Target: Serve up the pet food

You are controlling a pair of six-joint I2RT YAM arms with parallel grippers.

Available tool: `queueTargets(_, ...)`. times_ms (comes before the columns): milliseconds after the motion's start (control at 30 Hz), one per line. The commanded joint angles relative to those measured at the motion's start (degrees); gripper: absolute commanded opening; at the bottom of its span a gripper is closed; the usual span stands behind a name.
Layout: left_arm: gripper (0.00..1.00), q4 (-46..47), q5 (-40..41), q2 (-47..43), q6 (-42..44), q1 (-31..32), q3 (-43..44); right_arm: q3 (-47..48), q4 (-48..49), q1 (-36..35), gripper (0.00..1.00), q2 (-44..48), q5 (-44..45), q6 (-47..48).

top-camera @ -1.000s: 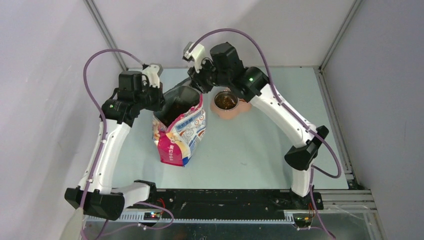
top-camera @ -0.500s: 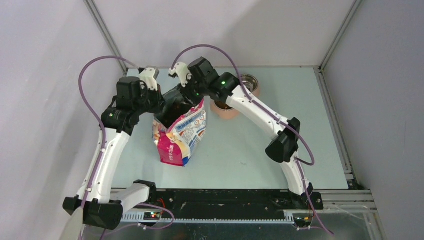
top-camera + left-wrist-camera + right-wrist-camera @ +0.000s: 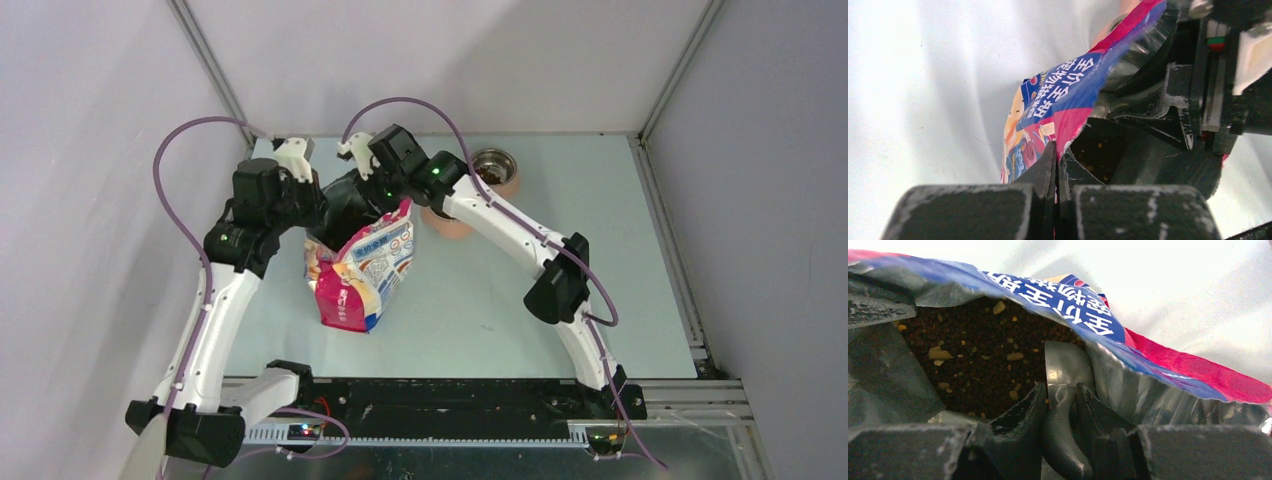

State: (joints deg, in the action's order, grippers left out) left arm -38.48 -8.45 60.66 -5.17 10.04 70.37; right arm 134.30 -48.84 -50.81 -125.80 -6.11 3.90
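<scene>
**Top external view.** The left arm [image 3: 215, 300] rises from its base at lower left, bends at the elbow at lower left, and turns right. Its wrist end meets the left rim of the bag [image 3: 360, 270]. The right arm [image 3: 500, 215] rises from its base at lower right and folds at a dark elbow at right of centre. It then reaches up and left, and its wrist end is tipped down into the open bag mouth. The bag stands tilted on the table [image 3: 480, 320], left of centre. A pink bowl [image 3: 450, 222] sits just right of the bag mouth, partly under the right arm. A metal bowl [image 3: 492, 166] lies beyond it at upper centre.

**Left wrist view.** The left fingers [image 3: 1049, 162], at bottom centre, are pressed together on the torn edge of the bag [image 3: 1063, 95], pinching the foil. The black body of the right arm's wrist end fills the bag mouth at upper right. A few pale specks show in the dark interior behind the pinched edge.

**Right wrist view.** The right fingers [image 3: 1034, 407], at bottom centre, clamp the handle of the scoop [image 3: 1065, 370]. The scoop points forward into the bag. The pet food [image 3: 983, 360] lies inside the bag as a dark brown heap with scattered tan pieces, at centre left. The scoop tip rests at the right edge of the heap, against the silver lining.
</scene>
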Motion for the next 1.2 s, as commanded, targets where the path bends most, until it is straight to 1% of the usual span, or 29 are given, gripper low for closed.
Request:
queueTargets(0, 0.0, 4.5, 2.7, -3.4, -2.2, -0.6, -2.0, -3.7, -2.5, 0.4, 0.0, -1.6, -0.2, -4.0)
queueTargets(200, 0.0, 7.9, 2.5, -6.5, -4.7, -0.7, -5.4, -7.5, -3.6, -1.0, 0.0, -1.1, -4.1, -7.4)
queueTargets(367, 0.0, 7.8, 0.8, -6.2, -4.2, -0.7, -6.5, -6.5, -3.0, -0.7, 0.0, -0.8, -16.0, -12.3)
queueTargets(467, 0.0, 9.0, -0.3, -6.3, -4.5, -0.7, -7.5, -6.5, -2.6, -1.0, 0.0, 0.5, -19.0, -13.0)
queueTargets(533, 0.0, 10.2, -0.6, -6.5, -4.8, -0.7, -8.0, -7.2, -1.8, -0.6, 0.0, 1.6, -22.6, -15.0)
queueTargets(667, 0.0, 10.3, -0.1, -6.1, -4.5, -0.7, -7.1, -7.8, 1.8, 0.8, 0.0, 3.4, -33.2, -21.9)
queueTargets(800, 0.0, 10.3, 0.7, -5.7, -3.5, -0.7, -6.9, -7.1, 5.1, 1.9, 0.0, 3.5, -39.0, -26.1)
queueTargets(933, 0.0, 9.8, 0.2, -5.4, -3.0, -0.7, -6.9, -6.2, 7.6, 3.5, 0.0, 3.6, -42.1, -30.2)
queueTargets(1167, 0.0, 10.9, -1.6, -4.6, -1.5, -0.7, -6.5, -3.8, 8.8, 6.9, 0.0, 5.4, -40.8, -33.6)
